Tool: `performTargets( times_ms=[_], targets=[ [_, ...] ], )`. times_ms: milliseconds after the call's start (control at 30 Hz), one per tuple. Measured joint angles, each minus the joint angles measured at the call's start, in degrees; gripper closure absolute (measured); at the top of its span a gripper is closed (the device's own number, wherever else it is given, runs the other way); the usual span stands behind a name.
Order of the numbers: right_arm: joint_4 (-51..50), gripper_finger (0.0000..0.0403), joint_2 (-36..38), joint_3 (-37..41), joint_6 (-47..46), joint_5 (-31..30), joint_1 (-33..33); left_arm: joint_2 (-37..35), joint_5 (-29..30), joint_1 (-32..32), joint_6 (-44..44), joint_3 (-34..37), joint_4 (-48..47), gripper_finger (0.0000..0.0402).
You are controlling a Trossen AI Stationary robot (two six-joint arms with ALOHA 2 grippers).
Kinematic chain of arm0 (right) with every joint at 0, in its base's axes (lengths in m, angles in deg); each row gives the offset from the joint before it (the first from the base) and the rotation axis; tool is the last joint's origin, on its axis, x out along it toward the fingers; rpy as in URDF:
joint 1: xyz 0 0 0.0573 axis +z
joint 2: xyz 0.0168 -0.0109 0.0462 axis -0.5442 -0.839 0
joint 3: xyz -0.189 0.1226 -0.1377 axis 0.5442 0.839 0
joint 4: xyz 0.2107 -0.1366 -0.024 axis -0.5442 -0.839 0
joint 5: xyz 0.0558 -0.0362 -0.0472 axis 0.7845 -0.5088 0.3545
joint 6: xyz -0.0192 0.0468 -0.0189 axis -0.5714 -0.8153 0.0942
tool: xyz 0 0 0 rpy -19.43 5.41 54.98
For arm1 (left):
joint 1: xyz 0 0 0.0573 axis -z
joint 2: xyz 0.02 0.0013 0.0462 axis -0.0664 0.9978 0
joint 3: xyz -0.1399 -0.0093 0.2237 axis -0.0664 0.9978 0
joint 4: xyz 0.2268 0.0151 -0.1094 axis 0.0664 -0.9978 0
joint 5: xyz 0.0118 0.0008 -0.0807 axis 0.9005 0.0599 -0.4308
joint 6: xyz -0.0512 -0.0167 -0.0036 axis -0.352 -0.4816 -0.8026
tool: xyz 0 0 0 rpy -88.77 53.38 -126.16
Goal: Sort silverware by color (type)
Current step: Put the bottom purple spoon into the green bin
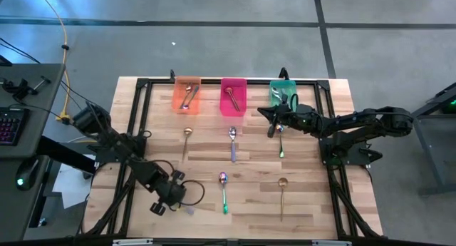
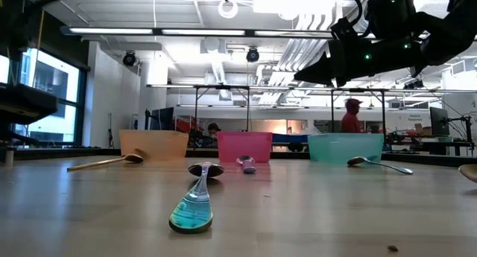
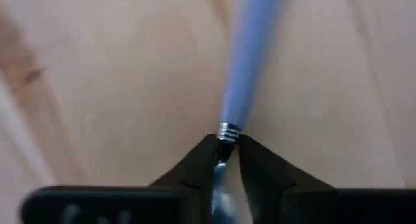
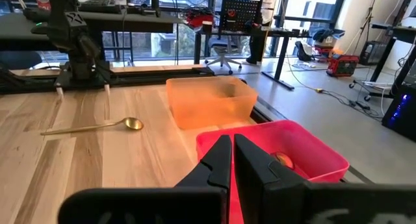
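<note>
Left gripper [image 3: 227, 149] pinched on the neck of a blue-handled spoon [image 3: 250, 55], lower left of the high view.

Fingers nearly closed around the thin metal just past the ringed collar; spoon looks flat on the table [image 1: 313, 210]. Right gripper [image 4: 232, 160] shut, empty, hovering upper right near the green bin [image 1: 283, 91]. 5 other spoons lie loose mid-table, some already in the 3 bins. Risk: grip is narrow and off-center, so the handle could pivot or slip out on lift.
</note>
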State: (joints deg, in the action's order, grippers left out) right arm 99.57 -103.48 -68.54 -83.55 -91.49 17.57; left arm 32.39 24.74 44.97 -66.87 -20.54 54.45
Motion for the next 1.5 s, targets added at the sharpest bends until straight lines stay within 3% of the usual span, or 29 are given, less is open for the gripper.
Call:
performTargets(
  times_ms=[133, 467, 667, 933, 1200, 1333, 1500],
  targets=[
    [0.00, 0.0402, 0.00, 0.00, 0.19, 0.00, 0.00, -1.29, 0.21, -3.48, -0.06, 0.30, -2.28, 0.0392],
    [0.00, 0.0402, 0.00, 0.00, 0.06, 0.00, 0.00, -8.01, 5.35, -17.19, -1.54, 5.81, 5.01, 0.0397],
    [-0.68, 0.0402, 0.00, 0.00, -1.42, 2.05, 0.00, -12.46, 2.71, -27.20, -3.11, 11.25, 21.41, 0.0401],
    [-0.68, 0.0399, 0.00, 0.00, -10.20, 3.36, 0.07, -13.16, -0.75, -40.47, -2.60, 18.56, 51.02, 0.0401],
    [1.04, 0.0320, -3.22, -1.88, -19.13, 4.35, 2.72, -11.11, -3.73, -52.19, -0.42, 20.25, 72.96, 0.0401],
    [1.27, 0.0276, -8.20, -7.49, -21.38, 4.52, 3.90, -8.48, -8.05, -55.52, 1.42, 19.17, 78.36, 0.0401],
    [1.27, 0.0243, -15.98, -16.51, -24.41, 5.30, 3.90, -3.71, -13.89, -58.64, 4.58, 15.64, 78.47, 0.0401]
  ],
)
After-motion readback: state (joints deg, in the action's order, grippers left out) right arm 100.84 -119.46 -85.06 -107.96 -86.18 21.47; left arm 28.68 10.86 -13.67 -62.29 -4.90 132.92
